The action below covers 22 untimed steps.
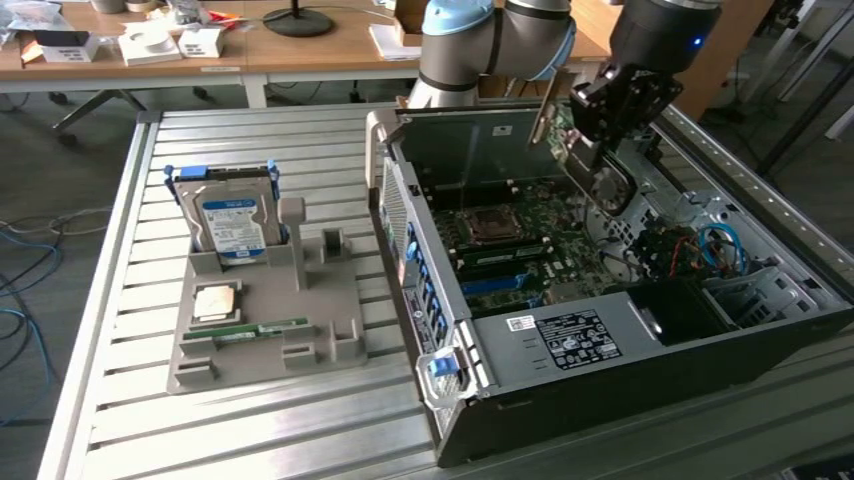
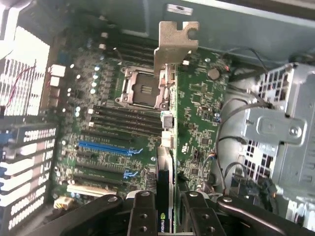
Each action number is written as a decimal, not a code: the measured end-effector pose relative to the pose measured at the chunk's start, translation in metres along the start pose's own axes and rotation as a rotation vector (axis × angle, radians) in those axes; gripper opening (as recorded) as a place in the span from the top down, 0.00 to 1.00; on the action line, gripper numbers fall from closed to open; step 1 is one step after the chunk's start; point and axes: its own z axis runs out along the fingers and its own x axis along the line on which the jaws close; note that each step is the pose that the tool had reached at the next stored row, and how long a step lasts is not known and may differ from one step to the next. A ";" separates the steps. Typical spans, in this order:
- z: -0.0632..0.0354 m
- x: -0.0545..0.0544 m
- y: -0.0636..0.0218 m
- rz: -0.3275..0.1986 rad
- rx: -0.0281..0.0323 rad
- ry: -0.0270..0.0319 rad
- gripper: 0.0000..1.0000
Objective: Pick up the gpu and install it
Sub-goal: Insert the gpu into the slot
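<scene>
So, flat green-and-black gpu with a shiny metal bracket sits edge-on, clamped in the black pincer over the open case.

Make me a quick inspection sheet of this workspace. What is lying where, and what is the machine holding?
Surface: slatted metal table, carrying an open computer case and a grey holder.
Job's things: gpu held above the motherboard inside the case, not seated in a slot.
Clutter: hard drive upright in the holder. A small square chip and a memory stick lie on it.
Grippers: end effector shut on the gpu.
Cables: blue and orange wires inside the case, and loose cables on the floor.
Surroundings: wooden desks with boxes and a lamp base.
</scene>
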 end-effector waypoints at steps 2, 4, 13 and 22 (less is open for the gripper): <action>0.0001 0.000 0.0000 -0.036 -0.0002 0.0018 0.74; 0.0003 0.000 0.0000 -0.072 0.0001 0.0037 0.74; 0.0006 0.000 0.0000 -0.234 0.0035 0.0129 0.74; 0.0010 0.001 0.0000 -0.389 0.0106 0.0229 0.74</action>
